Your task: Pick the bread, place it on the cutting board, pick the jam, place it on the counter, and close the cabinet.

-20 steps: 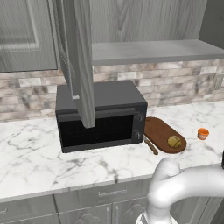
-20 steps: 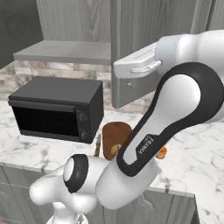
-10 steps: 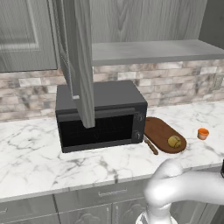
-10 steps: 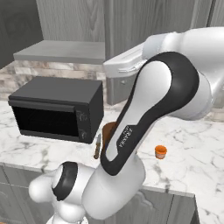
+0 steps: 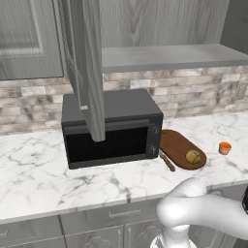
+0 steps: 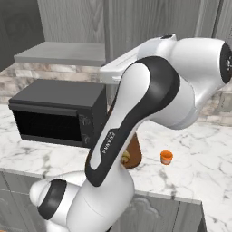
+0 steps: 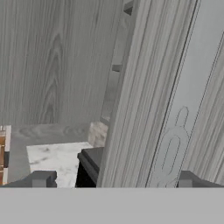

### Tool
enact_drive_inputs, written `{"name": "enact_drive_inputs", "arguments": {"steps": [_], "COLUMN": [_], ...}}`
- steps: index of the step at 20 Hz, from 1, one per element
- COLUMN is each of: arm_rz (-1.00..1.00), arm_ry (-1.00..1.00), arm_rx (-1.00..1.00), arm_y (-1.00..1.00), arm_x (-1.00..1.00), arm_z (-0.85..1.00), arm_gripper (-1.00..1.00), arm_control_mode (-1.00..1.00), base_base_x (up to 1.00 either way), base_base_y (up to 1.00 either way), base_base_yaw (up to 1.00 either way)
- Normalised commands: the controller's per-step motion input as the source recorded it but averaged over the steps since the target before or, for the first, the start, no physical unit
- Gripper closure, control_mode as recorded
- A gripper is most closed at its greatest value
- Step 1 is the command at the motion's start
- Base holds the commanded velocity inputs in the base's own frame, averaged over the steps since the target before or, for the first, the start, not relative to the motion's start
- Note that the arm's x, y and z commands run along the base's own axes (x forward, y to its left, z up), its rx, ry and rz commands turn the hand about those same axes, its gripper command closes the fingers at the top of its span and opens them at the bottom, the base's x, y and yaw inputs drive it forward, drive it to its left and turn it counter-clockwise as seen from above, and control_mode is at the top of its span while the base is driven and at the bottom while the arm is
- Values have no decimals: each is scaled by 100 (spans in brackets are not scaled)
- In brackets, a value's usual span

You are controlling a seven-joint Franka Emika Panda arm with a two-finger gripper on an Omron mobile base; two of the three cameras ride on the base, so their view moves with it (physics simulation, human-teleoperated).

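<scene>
Gripper [image 7: 111, 179] sits spread wide with nothing held, fingertips either side of the cabinet [image 5: 169, 57] door's [image 5: 89, 68] edge, pretty close up. Going left to right on the counter [image 5: 38, 169]: black microwave [image 5: 114, 128], then the cutting board [image 5: 177, 145] with the bread [image 5: 193, 157] on its front right edge, then the jam [image 5: 224, 147] near the counter's right end.

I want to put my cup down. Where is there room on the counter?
The counter is bare left of the microwave and along its front edge. It is crowded on the right: the cutting board holds the bread, with the jam just beyond.
</scene>
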Motion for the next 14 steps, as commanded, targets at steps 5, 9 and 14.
{"name": "enact_drive_inputs", "arguments": {"steps": [5,9,14], "arm_rz": [-5,-5,-5], "arm_ry": [-10,-9,-2], "arm_rx": [0,0,0], "arm_y": [22,23,18], "arm_x": [1,1,1], "arm_z": [0,0,0], "arm_gripper": [-100,-100,-100], "arm_control_mode": [-100,-100,-100], "base_base_x": [0,0,0], "base_base_y": [0,0,0], "base_base_yaw": [0,0,0]}}
